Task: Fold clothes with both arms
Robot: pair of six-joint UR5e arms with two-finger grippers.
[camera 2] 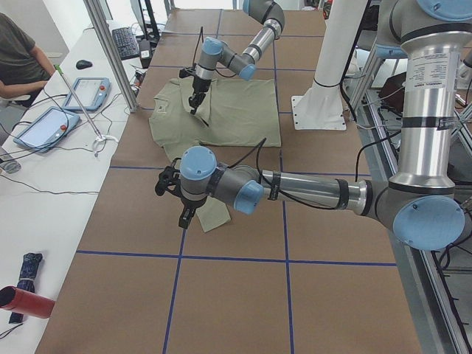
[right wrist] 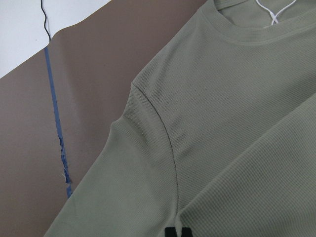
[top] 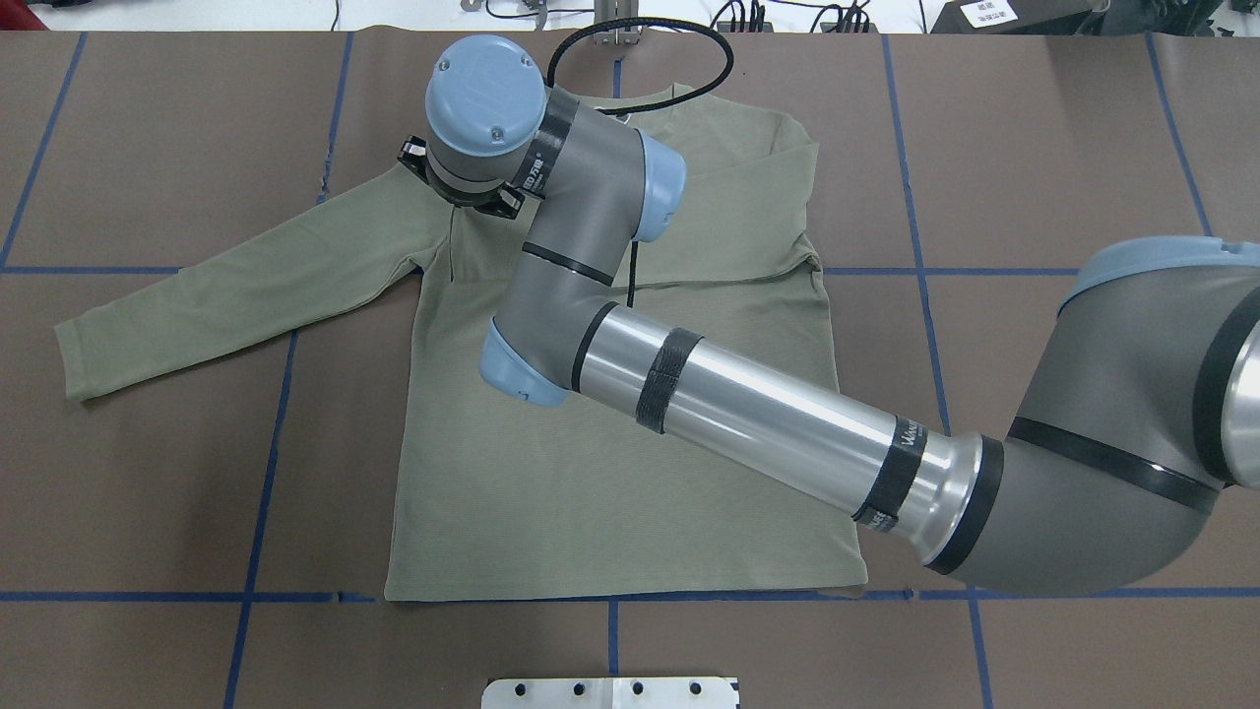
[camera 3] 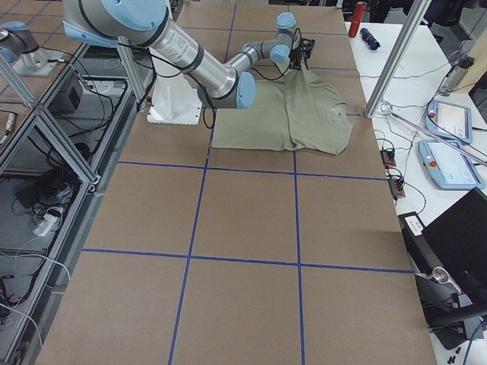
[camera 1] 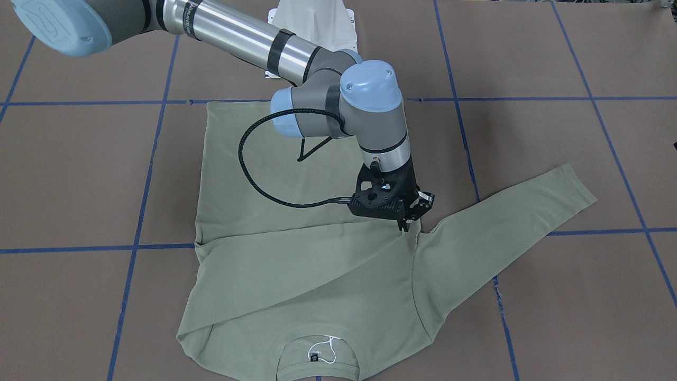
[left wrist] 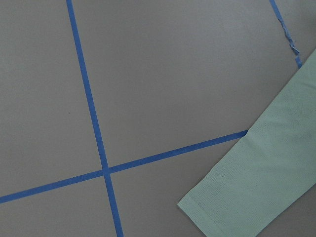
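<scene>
Jaws of the right gripper point(camera 1: 406, 227) pinch shut on the one pale green shirt point(camera 1: 317, 301), which lies flat on the table point(camera 1: 555, 159) with one sleeve point(camera 1: 285, 264) folded across and the other sleeve point(camera 1: 508, 227) spread. The left gripper point(camera 2: 184, 215) hangs over that cuff; its jaws cannot be told. Two arms.

a brown paper-covered table point(camera 2: 236, 295) is crossed by blue tape lines point(camera 2: 177, 254), and a white pedestal base point(camera 2: 318, 110) stands at one long edge of the table. along the table's opposite edge runs a white bench point(camera 2: 44, 221) carrying two tablet-like pendants point(camera 2: 46, 127), a keyboard point(camera 2: 127, 43), a red bottle point(camera 2: 26, 302) and a dark folded umbrella point(camera 2: 28, 267). a seated person point(camera 2: 18, 59) is on the far side of that bench from the table.
</scene>
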